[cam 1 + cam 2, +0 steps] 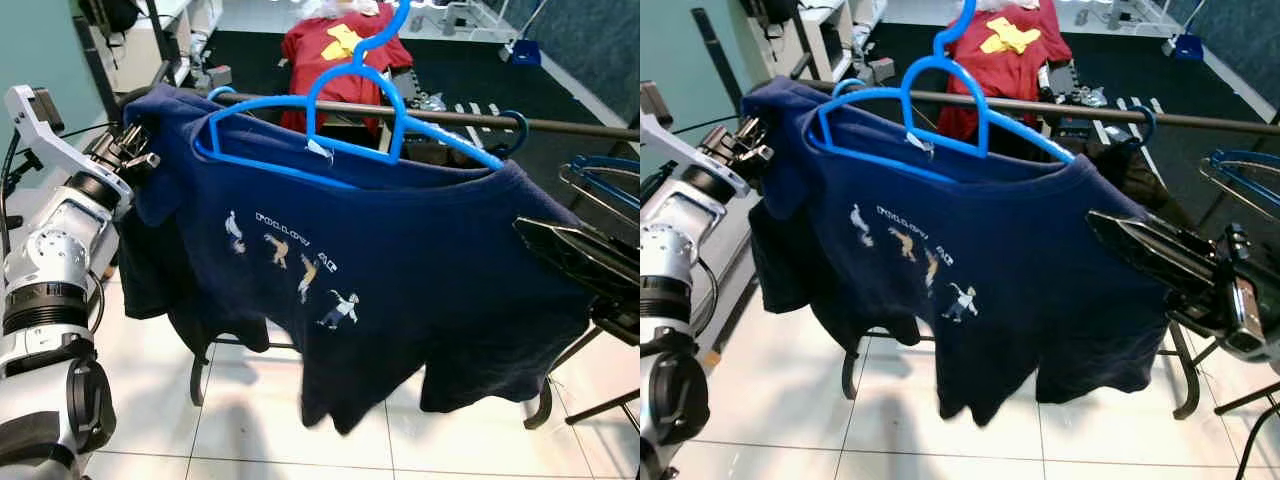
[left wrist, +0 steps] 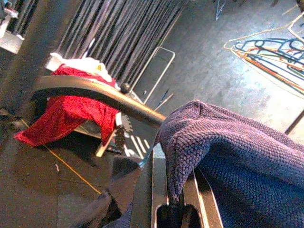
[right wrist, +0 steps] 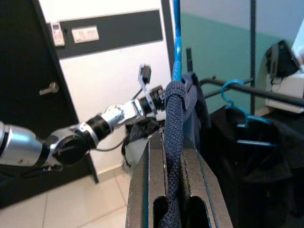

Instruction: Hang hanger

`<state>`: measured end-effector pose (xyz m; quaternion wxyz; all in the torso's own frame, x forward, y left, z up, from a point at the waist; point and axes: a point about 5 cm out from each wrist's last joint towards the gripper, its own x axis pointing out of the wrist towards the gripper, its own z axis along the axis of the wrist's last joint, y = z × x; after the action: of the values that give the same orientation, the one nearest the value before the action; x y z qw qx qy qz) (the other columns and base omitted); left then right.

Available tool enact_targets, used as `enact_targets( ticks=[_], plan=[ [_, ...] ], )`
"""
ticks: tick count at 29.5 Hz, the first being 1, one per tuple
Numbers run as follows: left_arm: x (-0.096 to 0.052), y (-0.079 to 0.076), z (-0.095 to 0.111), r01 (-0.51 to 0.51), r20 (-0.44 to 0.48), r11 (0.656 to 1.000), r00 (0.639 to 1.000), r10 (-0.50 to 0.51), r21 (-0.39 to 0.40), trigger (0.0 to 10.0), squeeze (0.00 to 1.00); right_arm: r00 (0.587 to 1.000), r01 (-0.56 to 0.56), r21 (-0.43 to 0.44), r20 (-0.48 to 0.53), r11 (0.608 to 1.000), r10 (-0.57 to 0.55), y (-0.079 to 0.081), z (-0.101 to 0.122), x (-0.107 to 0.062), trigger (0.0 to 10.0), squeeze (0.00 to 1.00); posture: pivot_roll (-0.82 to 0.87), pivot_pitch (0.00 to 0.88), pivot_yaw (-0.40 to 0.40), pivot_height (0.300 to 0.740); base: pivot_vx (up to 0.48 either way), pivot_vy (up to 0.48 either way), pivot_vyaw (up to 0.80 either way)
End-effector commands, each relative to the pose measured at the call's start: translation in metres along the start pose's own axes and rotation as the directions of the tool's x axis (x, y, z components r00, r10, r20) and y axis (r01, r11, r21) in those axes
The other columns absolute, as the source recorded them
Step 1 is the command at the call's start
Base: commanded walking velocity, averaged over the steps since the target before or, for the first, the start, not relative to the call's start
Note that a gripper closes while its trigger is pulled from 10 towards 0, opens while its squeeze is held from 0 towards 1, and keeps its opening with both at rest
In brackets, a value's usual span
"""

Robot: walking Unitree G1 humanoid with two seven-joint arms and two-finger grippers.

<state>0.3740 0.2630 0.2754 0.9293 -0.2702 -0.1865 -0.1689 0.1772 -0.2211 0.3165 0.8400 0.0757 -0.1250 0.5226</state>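
1. On the far left, the left arm reaches up and its left pincer (image 1: 752, 148) is clamped on the shoulder of the navy T-shirt (image 1: 400, 280); in the left wrist view the knit cloth lies pinched between the black fingers (image 2: 142, 190).
2. The T-shirt is only partly dressed on a blue hanger (image 1: 350, 140), whose right end is inside the shirt while its left end is still out at the collar opening, tilted so that its left end sits higher than its right.
3. The hanger's hook (image 1: 385, 35) stands up above a dark rail (image 1: 560, 122) that crosses the scene behind the shirt; the hook is clear of the rail.
4. The shirt front carries a small print of running figures with pale lettering (image 1: 290, 262), and its hem hangs above the white tiled floor (image 1: 250, 420).
5. Behind the collar, a red garment with a yellow patch (image 1: 340, 45) lies on something in the background.
6. Further right another blue hook (image 1: 515, 130) curls around the rail.
7. On the right, the right pincer (image 1: 1120, 232) is closed on the shirt's right sleeve edge; the right wrist view shows the rolled navy hem (image 3: 172, 142) running between its fingers (image 3: 142, 190), with the hanger's blue wire (image 3: 176, 38) rising above.
8. At the far right edge, a bundle of spare hangers (image 1: 605, 180) lies beside a black stand leg (image 1: 545, 400).
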Motion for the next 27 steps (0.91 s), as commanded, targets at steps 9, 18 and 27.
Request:
enact_targets(
  ticks=[9,18,27],
  plan=[
    [-0.011,0.016,0.001,-0.139,0.011,0.99,0.99,0.138,0.013,0.0,0.0,0.994,-0.111,0.012,0.013,0.994,0.111,0.017,0.005,0.006,0.0,0.0,-0.09,0.137,0.004,0.74,0.0,0.0,0.0],
    [-0.014,0.028,-0.013,-0.256,-0.036,0.967,0.966,0.256,0.015,0.0,0.0,0.969,-0.213,0.021,0.132,0.977,0.208,0.027,0.017,0.006,0.0,0.0,-0.09,0.138,0.004,0.74,0.0,0.0,0.0],
    [-0.012,-0.008,-0.056,0.024,-0.226,0.998,0.973,-0.037,-0.063,3.1,0.0,0.979,-0.133,0.005,0.157,0.991,0.13,0.016,0.014,0.008,0.0,0.0,-0.09,0.137,0.007,0.74,0.0,0.0,0.0]
  ],
)
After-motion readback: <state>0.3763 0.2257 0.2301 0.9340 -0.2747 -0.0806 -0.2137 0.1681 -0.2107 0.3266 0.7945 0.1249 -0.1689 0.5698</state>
